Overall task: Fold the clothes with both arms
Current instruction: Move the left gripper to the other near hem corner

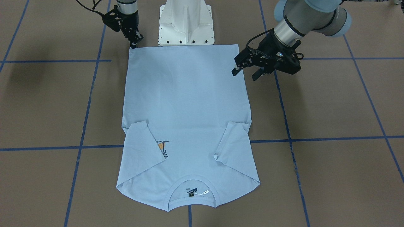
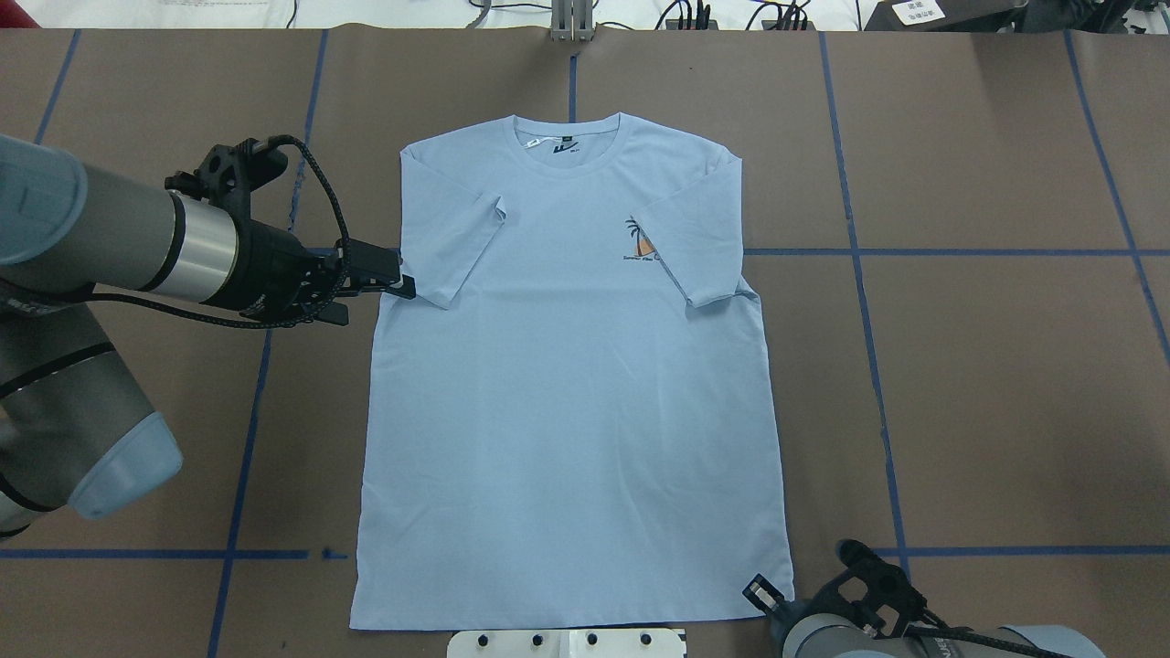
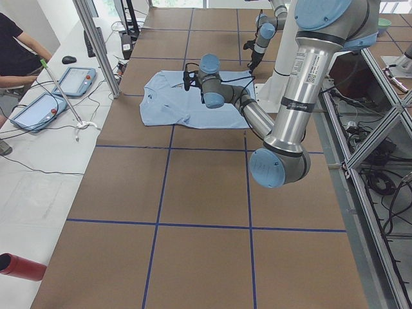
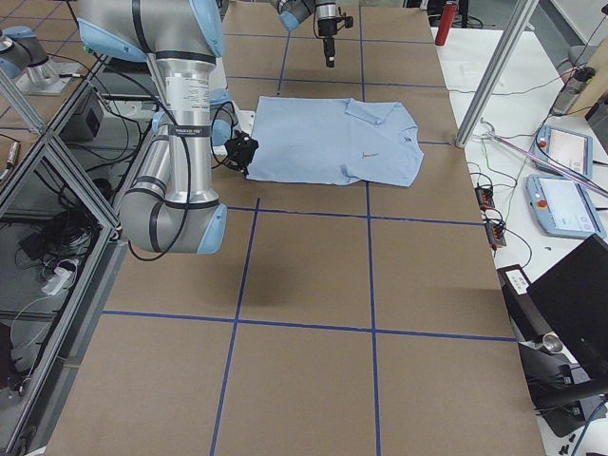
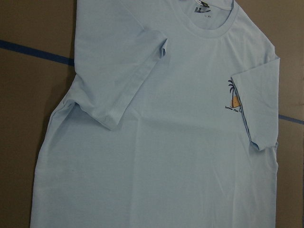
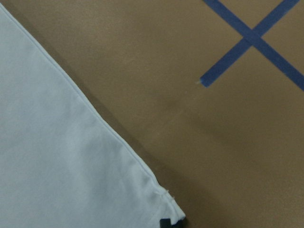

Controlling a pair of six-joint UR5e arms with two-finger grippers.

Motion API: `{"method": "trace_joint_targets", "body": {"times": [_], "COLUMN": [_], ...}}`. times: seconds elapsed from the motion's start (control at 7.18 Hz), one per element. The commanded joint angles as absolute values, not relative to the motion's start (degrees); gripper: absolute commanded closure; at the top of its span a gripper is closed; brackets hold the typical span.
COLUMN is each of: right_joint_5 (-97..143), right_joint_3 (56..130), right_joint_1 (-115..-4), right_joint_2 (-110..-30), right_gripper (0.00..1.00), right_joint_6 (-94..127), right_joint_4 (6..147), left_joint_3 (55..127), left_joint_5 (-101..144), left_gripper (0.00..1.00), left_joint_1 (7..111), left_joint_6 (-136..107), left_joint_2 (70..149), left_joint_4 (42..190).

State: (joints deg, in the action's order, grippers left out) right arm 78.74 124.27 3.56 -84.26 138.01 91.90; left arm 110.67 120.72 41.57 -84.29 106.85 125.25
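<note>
T-shirt (image 2: 567, 384) flat (2 sleeves (image 2: 457, 242) folded in).

Both arms are grey tubes with light blue caps at the joints. The left arm (image 2: 101, 233) ends in a polished silver wrist ring (image 2: 196, 251) ahead of a black left end effector (image 1: 245, 74), and a braided black cable (image 2: 331, 190) arcs over that wrist. The right arm (image 4: 176, 176) carries a white printed label (image 4: 196, 95) on its tube; the right end effector (image 1: 134, 44) is black too, narrow and angular. Between the arms stands a white pedestal (image 1: 186, 22), with a row of dark screw holes (image 1: 180, 41) along its base.
</note>
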Motion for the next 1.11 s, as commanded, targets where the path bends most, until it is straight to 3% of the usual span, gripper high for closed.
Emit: {"method": "trace_joint_targets", "body": {"times": [0.0,0.56,0.98], "right_joint_5": [80.3,80.4,80.3], "right_joint_3": [127.2,128.9,128.8], "right_joint_1": [1.9,0.0,-0.2], "right_joint_2": [-84.1,-82.6,-82.7], "right_gripper": [1.0,1.0,1.0], "right_joint_6": [138.0,134.9,134.6], "right_joint_4": [92.0,92.1,92.2], "left_joint_3": [112.5,124.7,125.4], "left_joint_5": [116.5,94.7,89.6], "left_gripper": [0.02,0.06,0.18], "left_joint_1": [40.4,15.5,6.2], "left_joint_6": [-88.4,-104.5,-111.8], "left_joint_2": [103.5,96.4,94.5], "left_joint_4": [125.2,106.4,102.5]}}
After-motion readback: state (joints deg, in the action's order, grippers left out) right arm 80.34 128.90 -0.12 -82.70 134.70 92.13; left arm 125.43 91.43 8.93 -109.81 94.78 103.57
